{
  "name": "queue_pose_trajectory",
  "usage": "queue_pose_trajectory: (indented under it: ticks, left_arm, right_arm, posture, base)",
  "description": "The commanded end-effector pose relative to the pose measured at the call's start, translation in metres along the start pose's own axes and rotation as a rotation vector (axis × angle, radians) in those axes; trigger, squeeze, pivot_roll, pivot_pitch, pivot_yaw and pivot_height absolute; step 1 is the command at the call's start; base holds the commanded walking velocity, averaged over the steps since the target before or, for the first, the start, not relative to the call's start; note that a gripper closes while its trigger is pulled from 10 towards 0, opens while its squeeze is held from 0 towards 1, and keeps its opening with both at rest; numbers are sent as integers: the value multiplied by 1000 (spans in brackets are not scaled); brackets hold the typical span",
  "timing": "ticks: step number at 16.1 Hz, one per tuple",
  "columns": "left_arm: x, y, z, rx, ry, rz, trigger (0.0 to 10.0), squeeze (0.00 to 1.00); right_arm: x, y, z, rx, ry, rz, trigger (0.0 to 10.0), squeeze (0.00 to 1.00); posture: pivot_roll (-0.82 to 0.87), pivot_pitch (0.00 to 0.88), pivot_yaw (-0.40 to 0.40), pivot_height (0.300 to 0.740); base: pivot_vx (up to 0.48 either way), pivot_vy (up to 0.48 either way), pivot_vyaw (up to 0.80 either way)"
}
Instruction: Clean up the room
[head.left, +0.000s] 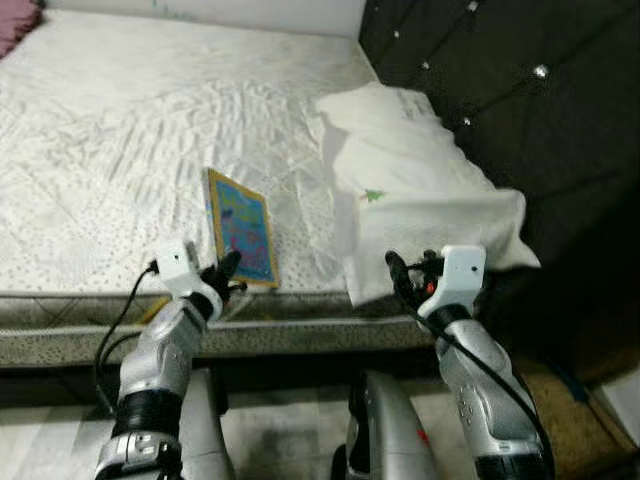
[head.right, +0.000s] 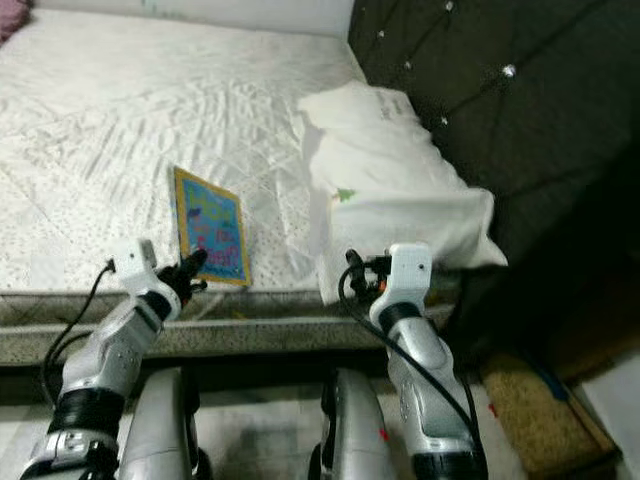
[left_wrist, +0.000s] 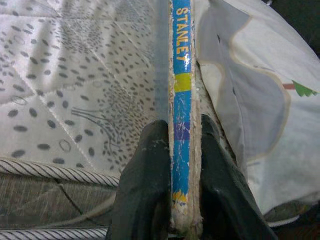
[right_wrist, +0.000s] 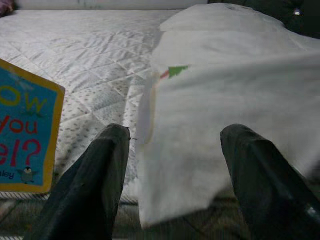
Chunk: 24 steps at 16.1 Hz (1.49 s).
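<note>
glossy cardboard book (head.left: 241, 227), quilted cloth mattress (head.left: 120, 130)

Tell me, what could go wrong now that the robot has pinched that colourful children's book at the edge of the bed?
1. The left gripper pinches the thin blue board book with the yellow border only at its near corner, so it could twist or slip out when lifted.
2. The book sits at the white quilted mattress edge; if dropped, it may fall to the floor.
3. The right gripper is open right at the white pillow and might snag its cover.
</note>
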<state>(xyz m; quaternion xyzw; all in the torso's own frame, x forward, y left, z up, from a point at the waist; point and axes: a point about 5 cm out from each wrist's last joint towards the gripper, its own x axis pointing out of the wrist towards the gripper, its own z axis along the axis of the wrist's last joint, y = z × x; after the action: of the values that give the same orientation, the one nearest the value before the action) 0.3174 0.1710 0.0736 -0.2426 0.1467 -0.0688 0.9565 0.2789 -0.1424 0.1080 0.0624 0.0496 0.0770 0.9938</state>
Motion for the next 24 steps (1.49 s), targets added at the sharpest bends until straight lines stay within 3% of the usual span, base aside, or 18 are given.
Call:
queue_pose_trajectory:
  ticks: [1,11,16,24]
  left_arm:
    - [5,-9,12,2,-46,-38,10000,0]
    - [7,-9,12,-15,-44,-36,10000,0]
    - [9,-15,0,-83,13,-56,10000,0]
    - [7,-14,-11,-151,83,-55,10000,0]
  right_arm:
    - [2,-2,5,-10,-11,-3,10000,0]
    - [4,-3,7,-13,-18,-5,10000,0]
    - [3,-2,6,-13,-16,0,10000,0]
    - [-2,-6,5,-23,-6,-2,10000,0]
  posture:
    - [-67,59,-112,543]
    - [-71,56,-109,543]
    - [-73,57,-113,543]
    - [-80,62,-117,543]
  base:
    - [0,0,0]
    - [104,0,0]
    - [259,0,0]
    - [0,0,0]
